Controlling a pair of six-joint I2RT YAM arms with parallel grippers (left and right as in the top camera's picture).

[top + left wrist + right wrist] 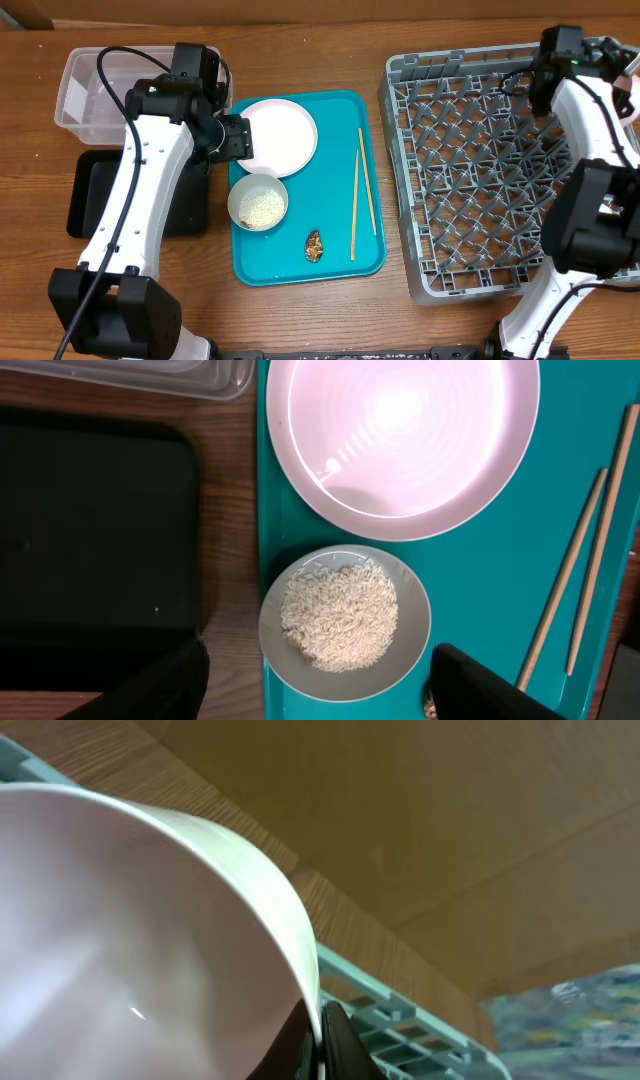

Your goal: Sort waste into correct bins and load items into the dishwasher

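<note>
Biggest first: the grey rack [470,180]. My right gripper [322,1042] is at its far corner, pinched tight on the rim of a pale bowl [130,940], an edge hold that should let it drop in cleanly. On the teal tray [340,262] sits the plate [280,135]. My left gripper [320,672] hovers spread wide over the rice bowl [275,632], ready to straddle it. Chopsticks [354,210] and brown scrap [314,245] lie alongside.

The pale pink bowl [130,940] is filling the right wrist view, running off its left and bottom edges, with the right gripper's fingertips showing at its rim. Overhead, the left arm [140,190] is covering part of the black tray [85,200].
</note>
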